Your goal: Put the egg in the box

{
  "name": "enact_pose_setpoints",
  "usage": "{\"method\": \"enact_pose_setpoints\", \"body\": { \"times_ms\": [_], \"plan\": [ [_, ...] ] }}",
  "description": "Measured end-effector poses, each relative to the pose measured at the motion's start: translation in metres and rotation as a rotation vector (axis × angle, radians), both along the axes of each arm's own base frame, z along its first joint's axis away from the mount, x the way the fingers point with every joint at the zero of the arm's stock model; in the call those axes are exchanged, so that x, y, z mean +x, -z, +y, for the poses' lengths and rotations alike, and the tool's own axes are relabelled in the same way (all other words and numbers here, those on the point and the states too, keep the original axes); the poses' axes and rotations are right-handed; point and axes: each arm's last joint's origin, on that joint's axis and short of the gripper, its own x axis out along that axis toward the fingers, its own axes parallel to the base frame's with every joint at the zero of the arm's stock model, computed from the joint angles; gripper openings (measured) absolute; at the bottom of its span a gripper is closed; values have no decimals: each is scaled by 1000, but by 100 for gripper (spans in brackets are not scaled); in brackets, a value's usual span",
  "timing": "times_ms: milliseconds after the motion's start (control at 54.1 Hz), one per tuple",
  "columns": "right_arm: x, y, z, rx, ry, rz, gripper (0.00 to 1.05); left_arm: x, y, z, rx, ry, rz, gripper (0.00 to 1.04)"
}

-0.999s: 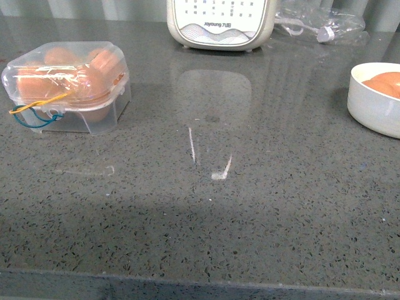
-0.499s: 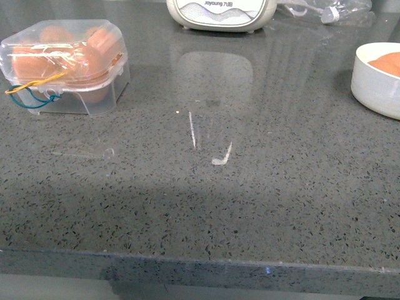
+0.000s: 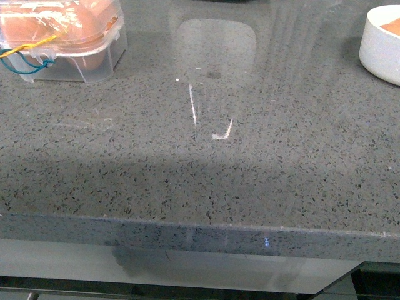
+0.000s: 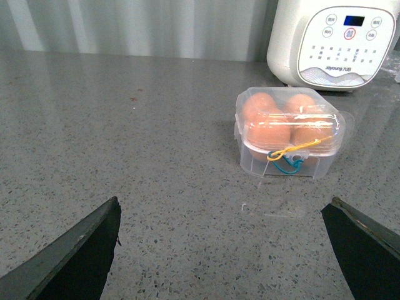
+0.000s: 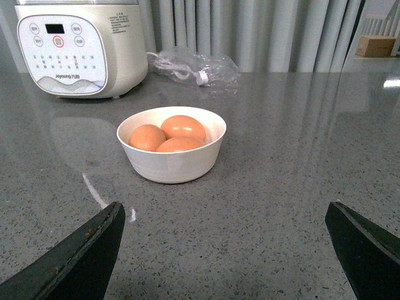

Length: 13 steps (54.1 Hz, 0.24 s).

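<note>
White bowl [image 5: 172, 164], cooker [image 5: 81, 47], plastic bag [image 5: 194, 65] on countertop [image 3: 206, 181].

We are looking at a kitchen: a speckled grey stone worktop [image 3: 250, 187], a white electric cooker [image 5: 81, 47] sitting at its back edge, grey curtains [image 5: 275, 31] hanging behind.

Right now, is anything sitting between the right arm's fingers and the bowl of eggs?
No. In the right wrist view only bare grey counter lies between the open fingers and the white bowl holding three eggs; nothing blocks the way.
</note>
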Motion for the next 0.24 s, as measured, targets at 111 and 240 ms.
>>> {"method": "enact_pose_setpoints", "body": {
  "times_ms": [111, 240],
  "plan": [
    [0, 0, 0, 0, 0, 0, 97, 0, 0, 0, 0, 0, 0, 98],
    [0, 0, 0, 0, 0, 0, 97, 0, 0, 0, 0, 0, 0, 98]
  ]
}}
